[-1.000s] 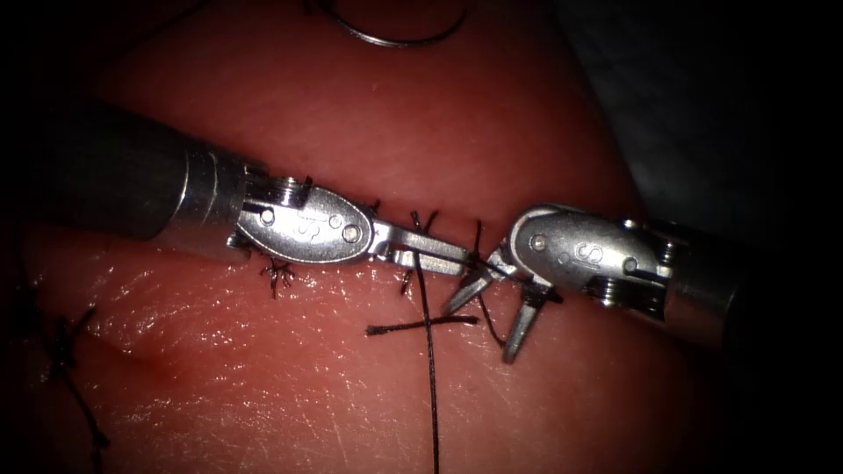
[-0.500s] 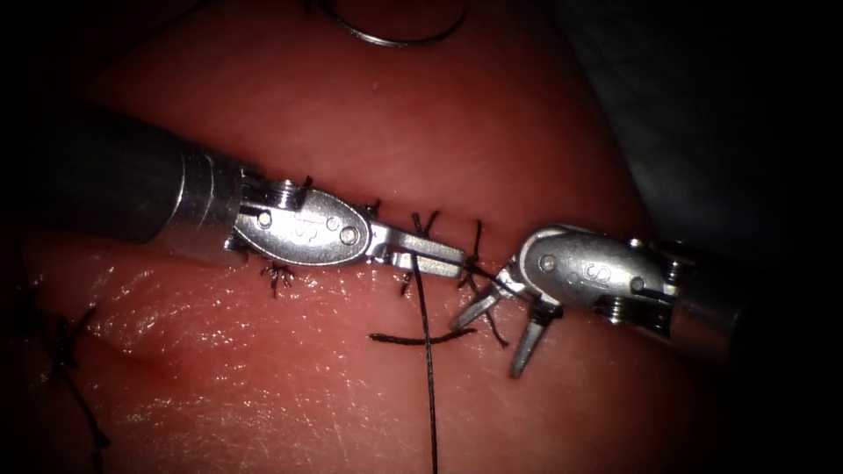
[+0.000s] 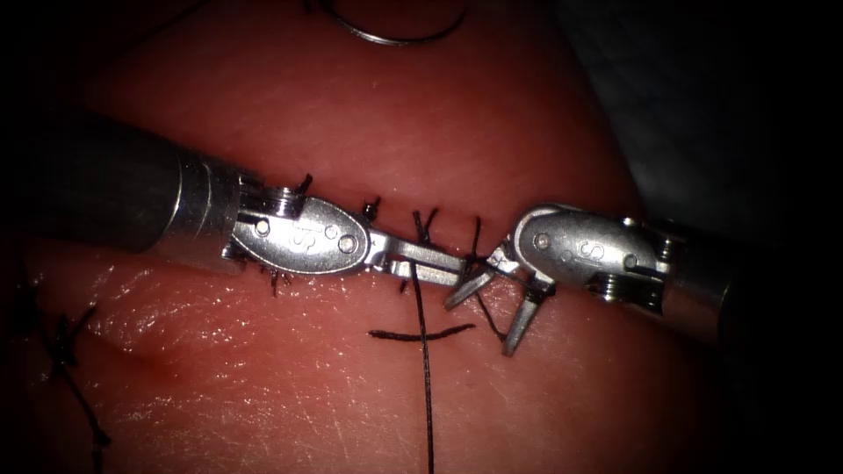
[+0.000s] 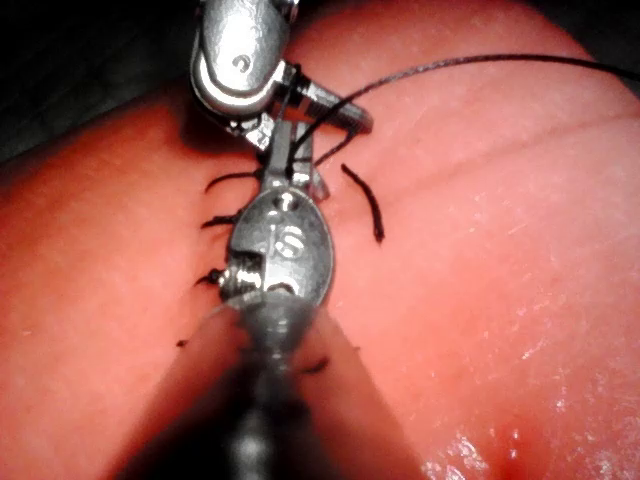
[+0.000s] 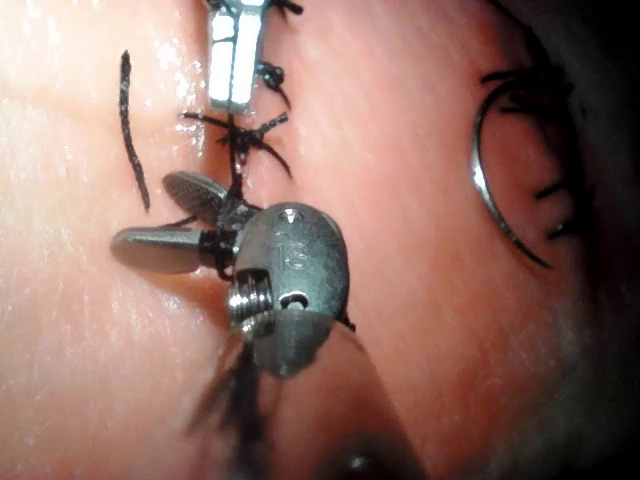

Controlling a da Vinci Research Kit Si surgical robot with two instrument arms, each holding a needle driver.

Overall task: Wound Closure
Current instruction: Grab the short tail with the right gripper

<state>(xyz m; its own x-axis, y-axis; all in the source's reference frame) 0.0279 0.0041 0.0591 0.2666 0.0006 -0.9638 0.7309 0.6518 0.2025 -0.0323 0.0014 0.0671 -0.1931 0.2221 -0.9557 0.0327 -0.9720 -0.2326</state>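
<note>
Since half a second ago the right claw (image 3: pixel 490 305) is edging back up toward the knot (image 3: pixel 474 261), jaws spread wide and grasping nothing. Left claw (image 3: pixel 430 261) is sitting clenched on the thread (image 3: pixel 426 369), which is trailing toward the near edge of the tissue (image 3: pixel 263 386). A cut end of thread (image 3: pixel 420 334) is lying loose just nearer. Far off, the needle (image 3: pixel 395 35) is resting free on the tissue.

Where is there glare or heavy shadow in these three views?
Endoscope view: dark vignette at the edges, glints on the wet tissue and the left gripper. Left wrist view: the tool's own shaft is a blurred dark mass, and there is a bright sheen on the tissue. Right wrist view: glare on the tissue beside the cut end of thread, shadow around the needle.
</note>
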